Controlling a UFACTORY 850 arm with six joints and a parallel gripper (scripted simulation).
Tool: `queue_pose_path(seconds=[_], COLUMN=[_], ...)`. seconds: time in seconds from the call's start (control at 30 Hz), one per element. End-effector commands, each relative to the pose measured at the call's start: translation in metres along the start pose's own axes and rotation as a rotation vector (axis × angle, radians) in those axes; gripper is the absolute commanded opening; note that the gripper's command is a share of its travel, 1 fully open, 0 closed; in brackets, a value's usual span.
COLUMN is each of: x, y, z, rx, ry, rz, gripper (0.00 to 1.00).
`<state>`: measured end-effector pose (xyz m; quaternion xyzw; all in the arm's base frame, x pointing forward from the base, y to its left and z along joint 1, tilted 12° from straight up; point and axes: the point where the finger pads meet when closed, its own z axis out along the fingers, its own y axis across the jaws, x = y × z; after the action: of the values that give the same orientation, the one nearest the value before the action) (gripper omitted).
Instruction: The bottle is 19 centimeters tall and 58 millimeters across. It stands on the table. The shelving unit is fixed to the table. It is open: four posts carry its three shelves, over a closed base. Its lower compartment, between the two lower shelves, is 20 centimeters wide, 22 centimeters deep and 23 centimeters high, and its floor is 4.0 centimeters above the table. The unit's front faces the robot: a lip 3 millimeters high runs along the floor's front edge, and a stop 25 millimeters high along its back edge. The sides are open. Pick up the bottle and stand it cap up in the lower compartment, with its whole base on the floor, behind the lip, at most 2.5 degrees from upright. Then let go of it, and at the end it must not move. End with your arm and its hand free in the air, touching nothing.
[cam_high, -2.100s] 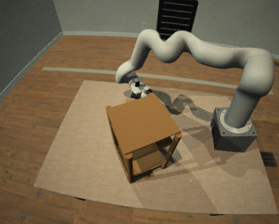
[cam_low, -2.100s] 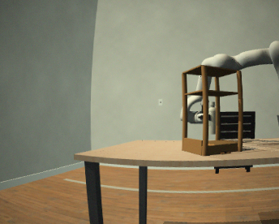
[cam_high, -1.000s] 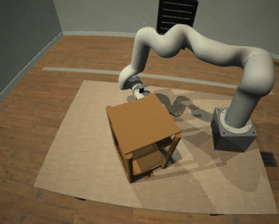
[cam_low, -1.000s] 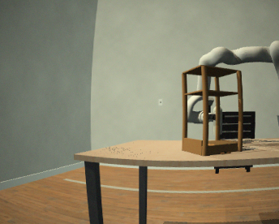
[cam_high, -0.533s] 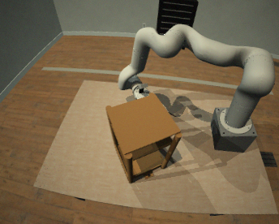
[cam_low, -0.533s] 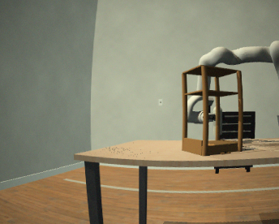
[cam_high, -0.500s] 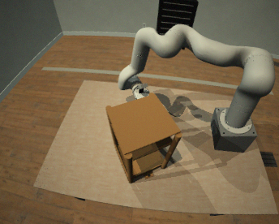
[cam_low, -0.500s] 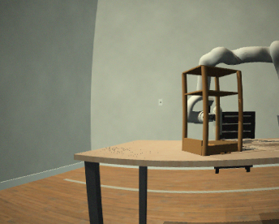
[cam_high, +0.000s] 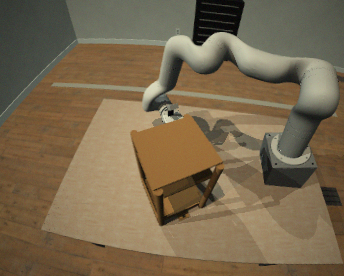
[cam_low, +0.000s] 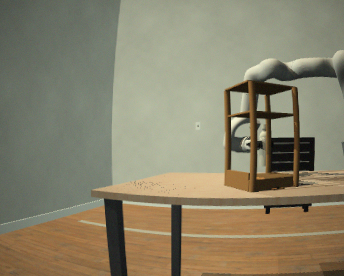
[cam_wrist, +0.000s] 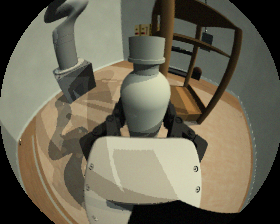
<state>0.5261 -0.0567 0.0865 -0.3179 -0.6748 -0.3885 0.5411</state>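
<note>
Gripping bottle (cam_wrist: 145, 91) by its body, gripper (cam_wrist: 145, 120) clenched on it, cap up, bottle lifted beside shelf (cam_wrist: 166, 28) on its far side, arm (cam_high: 250, 57) arched over table (cam_high: 90, 190), shelf at right in wrist view, compartments unfilled.

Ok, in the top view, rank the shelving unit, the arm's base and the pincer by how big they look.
1. Shelving unit, largest.
2. Arm's base.
3. Pincer, smallest, shut on the bottle, mostly hidden behind the shelf top.

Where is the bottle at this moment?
The pale grey capped bottle is held in the gripper, just outside the brown wooden shelving unit, not yet inside.
</note>
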Motion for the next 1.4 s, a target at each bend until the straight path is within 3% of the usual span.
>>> queue_pose_path(seconds=[0.0, 0.87, 1.37], x=[0.001, 0.001, 0.001], y=[0.011, 0.086, 0.116], z=[-0.001, -0.001, -0.001], rx=[0.0, 0.0, 0.0], ry=[-0.001, -0.001, -0.001], rz=[-0.001, -0.001, -0.001], gripper=[0.0, 0.0, 0.0])
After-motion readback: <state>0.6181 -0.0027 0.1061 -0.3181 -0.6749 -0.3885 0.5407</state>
